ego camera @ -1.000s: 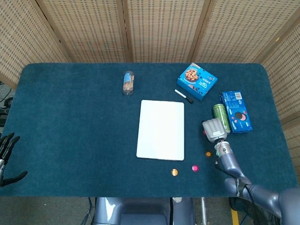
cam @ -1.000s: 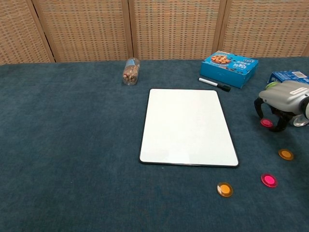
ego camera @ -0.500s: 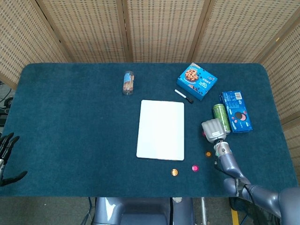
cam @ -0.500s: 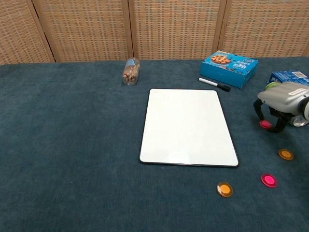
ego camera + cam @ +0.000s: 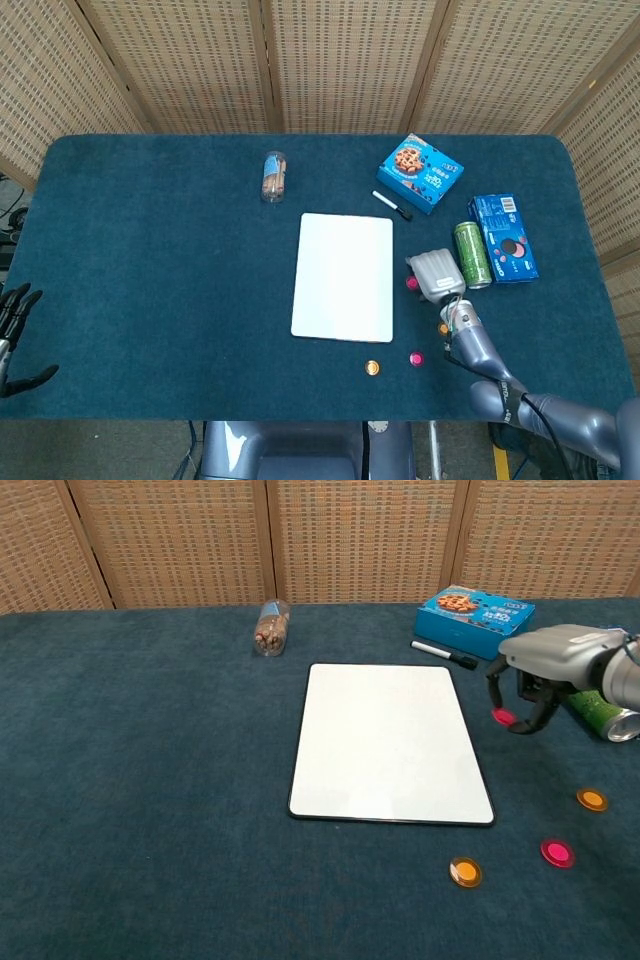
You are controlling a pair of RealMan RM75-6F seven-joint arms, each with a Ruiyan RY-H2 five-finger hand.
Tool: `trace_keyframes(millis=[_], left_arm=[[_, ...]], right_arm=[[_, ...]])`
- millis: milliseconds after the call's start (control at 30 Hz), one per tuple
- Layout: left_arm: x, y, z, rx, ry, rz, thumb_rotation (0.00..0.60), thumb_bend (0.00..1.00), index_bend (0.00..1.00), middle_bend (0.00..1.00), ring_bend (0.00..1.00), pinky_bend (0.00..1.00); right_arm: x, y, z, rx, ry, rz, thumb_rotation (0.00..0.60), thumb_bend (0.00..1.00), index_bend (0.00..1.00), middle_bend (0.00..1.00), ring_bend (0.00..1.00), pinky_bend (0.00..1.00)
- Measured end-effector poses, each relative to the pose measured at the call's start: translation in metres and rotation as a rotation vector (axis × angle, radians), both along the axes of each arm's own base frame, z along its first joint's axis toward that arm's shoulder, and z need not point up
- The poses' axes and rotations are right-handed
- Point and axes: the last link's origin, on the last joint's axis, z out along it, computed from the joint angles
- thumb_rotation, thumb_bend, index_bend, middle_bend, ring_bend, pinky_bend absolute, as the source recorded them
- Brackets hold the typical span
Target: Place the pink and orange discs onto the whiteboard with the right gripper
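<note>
The right hand pinches a pink disc lightly at its fingertips just right of the whiteboard, so it could slip free and drop short onto the cloth

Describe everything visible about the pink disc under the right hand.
The pink disc is small, round and flat, glossy like plastic. It sits between the fingertips of the right hand, just right of the whiteboard and not over it. The chest view shows it tilted, and it looks pinched and lifted off the blue cloth, though contact is hard to confirm. From the head view most of it shows beside the hand.
</note>
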Motion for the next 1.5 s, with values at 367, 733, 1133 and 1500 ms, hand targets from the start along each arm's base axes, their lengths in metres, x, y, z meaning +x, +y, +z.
trace_keyframes(millis=[367, 733, 1133, 1500], left_arm=[[-0.001, 0.003, -0.007, 0.027, 0.1, 0.021, 0.6, 0.0, 0.0, 0.0, 0.0, 0.0], [-0.004, 0.008, -0.017, -0.028, 0.117, 0.048, 0.6, 0.0, 0.0, 0.0, 0.0, 0.0], [-0.007, 0.012, -0.01, -0.025, 0.091, 0.065, 0.6, 0.0, 0.0, 0.0, 0.0, 0.0], [-0.003, 0.007, -0.013, -0.028, 0.101, 0.016, 0.6, 0.0, 0.0, 0.0, 0.0, 0.0]], right_arm=[[0.09, -0.008, -0.021, 0.0, 0.019, 0.114, 0.6, 0.36, 0.53, 0.96, 0.95, 1.0], [0.132, -0.012, -0.078, 0.005, 0.088, 0.064, 0.6, 0.34, 0.46, 0.96, 0.95, 1.0], [0.139, -0.007, -0.075, -0.012, 0.102, 0.078, 0.6, 0.16, 0.18, 0.95, 0.95, 1.0], [0.086, 0.031, -0.001, -0.016, 0.052, 0.122, 0.6, 0.25, 0.36, 0.95, 0.95, 1.0]])
